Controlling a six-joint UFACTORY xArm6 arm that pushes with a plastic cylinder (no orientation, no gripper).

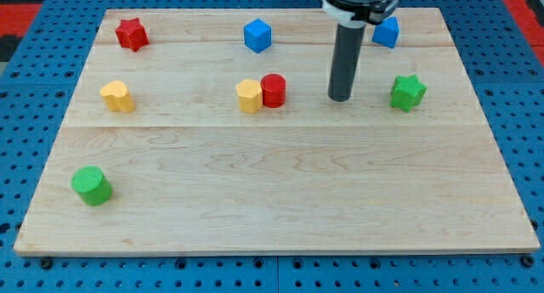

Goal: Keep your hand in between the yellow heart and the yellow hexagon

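The yellow heart [117,96] lies at the view's left on the wooden board [272,200]. The yellow hexagon [248,96] sits near the board's middle, touching a red cylinder [273,90] on its right. My tip [340,98] rests on the board to the right of the red cylinder, well to the right of both yellow blocks and left of the green star [408,92]. It touches no block.
A red star [132,33] is at the top left. A blue cube [257,35] is at the top middle. Another blue block [387,31] sits at the top right, partly behind the rod. A green cylinder [91,185] is at the lower left.
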